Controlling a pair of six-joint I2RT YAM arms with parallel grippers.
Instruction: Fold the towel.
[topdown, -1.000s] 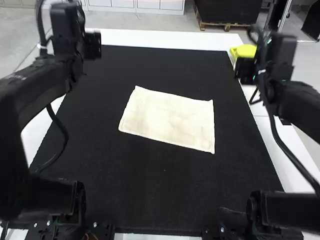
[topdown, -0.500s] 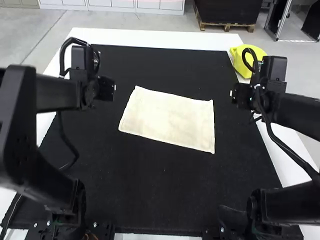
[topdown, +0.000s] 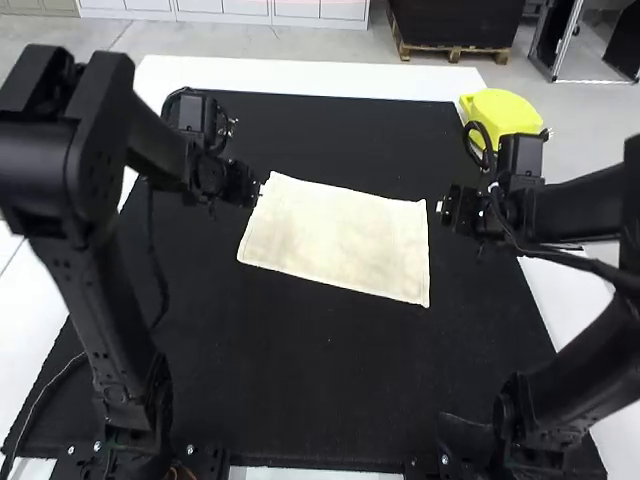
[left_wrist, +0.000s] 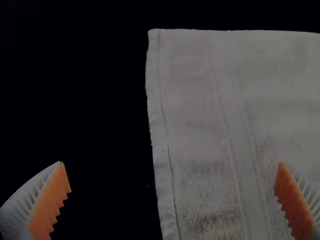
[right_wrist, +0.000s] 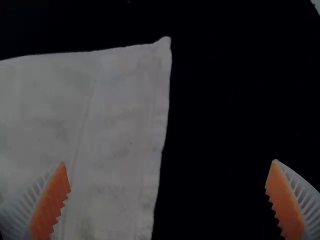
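Towel (topdown: 340, 240) spread on black mat (topdown: 300, 380), middle of white tabletop (topdown: 300, 74). Left gripper (topdown: 260, 188) near towel's far left corner; right gripper (topdown: 440, 207) near its far right. Both sets of fingers released, wide apart. Yellow object (topdown: 500, 112) at tabletop's far right corner.

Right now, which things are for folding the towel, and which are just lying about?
For the job:
towel, lying flat
left gripper, open
right gripper, open

Just lying about:
yellow thing, by the table's far right corner
black mat, under the towel
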